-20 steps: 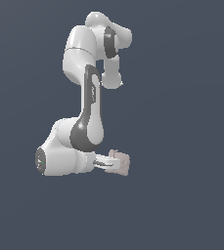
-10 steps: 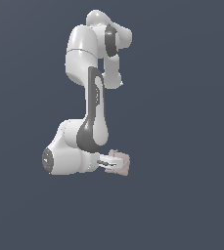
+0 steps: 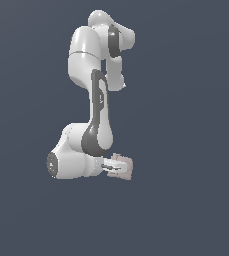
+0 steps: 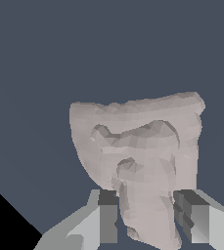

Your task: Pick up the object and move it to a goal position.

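Small pale pinkish-beige lump point(image 4: 142, 146), roughly square and flattish, bumpy with curved ridges across its face; its narrower end between the gripper's point(image 4: 148, 223) open grey jaws.

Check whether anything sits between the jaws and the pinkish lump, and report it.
Nothing visible does. In the wrist view the pinkish lump sits directly between the two fingers of the gripper, with its narrow end in the gap. The exterior view shows only plain dark background around it.

The pale pinkish, ridged, bumpy object point(image 4: 143, 151) sits between the tool's point(image 4: 145, 217) open fingers.
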Controlling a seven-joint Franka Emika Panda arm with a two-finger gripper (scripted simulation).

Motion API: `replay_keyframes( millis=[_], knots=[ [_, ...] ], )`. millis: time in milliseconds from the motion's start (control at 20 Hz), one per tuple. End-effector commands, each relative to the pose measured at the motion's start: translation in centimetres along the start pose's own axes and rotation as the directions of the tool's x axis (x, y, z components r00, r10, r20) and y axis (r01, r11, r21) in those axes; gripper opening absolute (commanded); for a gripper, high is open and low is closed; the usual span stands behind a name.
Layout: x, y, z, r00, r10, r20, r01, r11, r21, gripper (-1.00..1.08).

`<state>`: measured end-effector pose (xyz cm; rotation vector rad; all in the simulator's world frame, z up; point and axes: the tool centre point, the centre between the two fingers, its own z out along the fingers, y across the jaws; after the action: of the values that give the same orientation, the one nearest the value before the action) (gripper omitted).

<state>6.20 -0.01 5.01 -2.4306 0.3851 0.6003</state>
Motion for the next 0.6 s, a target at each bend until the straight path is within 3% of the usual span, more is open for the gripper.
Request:
replay_keyframes(
  millis=[0,550],
  knots=[
    [0.01,0.0,0.03,1.0,0.0,0.0,0.0,1.0,0.0,-1.0],
    [-0.37,0.07,-0.29,1.0,0.0,0.0,0.0,1.0,0.0,-1.0]
  ],
)
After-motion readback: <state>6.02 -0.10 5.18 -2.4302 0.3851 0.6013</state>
